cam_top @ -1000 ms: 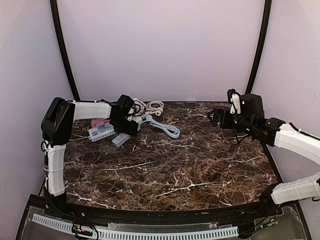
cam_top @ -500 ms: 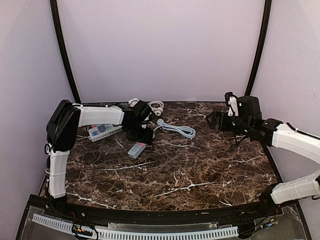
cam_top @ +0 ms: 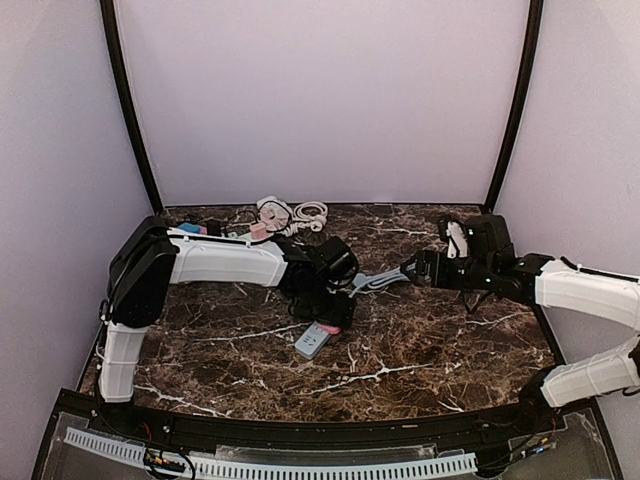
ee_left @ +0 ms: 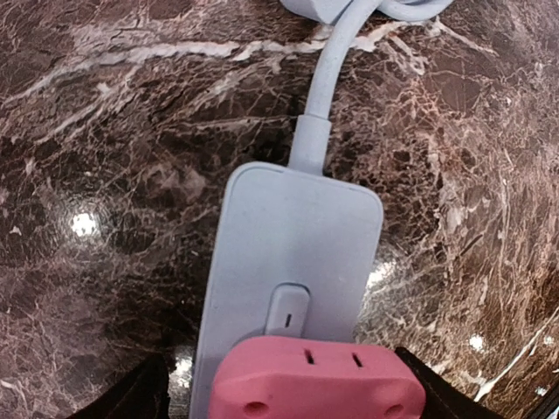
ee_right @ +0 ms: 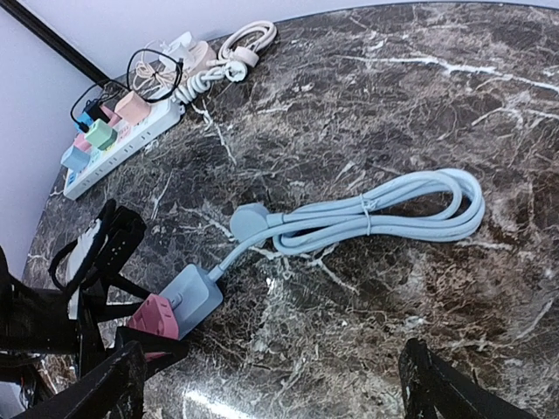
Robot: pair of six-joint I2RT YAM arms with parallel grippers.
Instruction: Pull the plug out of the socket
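A light blue-grey socket block (ee_left: 288,253) with a pink plug (ee_left: 314,384) pushed into it lies on the middle of the marble table (cam_top: 420,350). My left gripper (cam_top: 325,312) is opening around the pink plug, with a finger on each side of it. The socket (cam_top: 311,342) and the plug (cam_top: 329,329) show below that gripper. The socket's bundled blue-grey cable (ee_right: 384,214) trails right on the table. My right gripper (cam_top: 412,270) is open and empty above the cable's far end. In the right wrist view the socket (ee_right: 192,297) and the plug (ee_right: 155,316) sit at lower left.
A white power strip (ee_right: 113,131) with several coloured plugs lies at the back left, also in the top view (cam_top: 215,232). A coiled white cable (cam_top: 300,212) lies by the back wall. Lilac walls close in on three sides.
My left gripper has carried the socket, plug and cable from the back left to the middle of the table. My right gripper has moved left and lower toward the cable.
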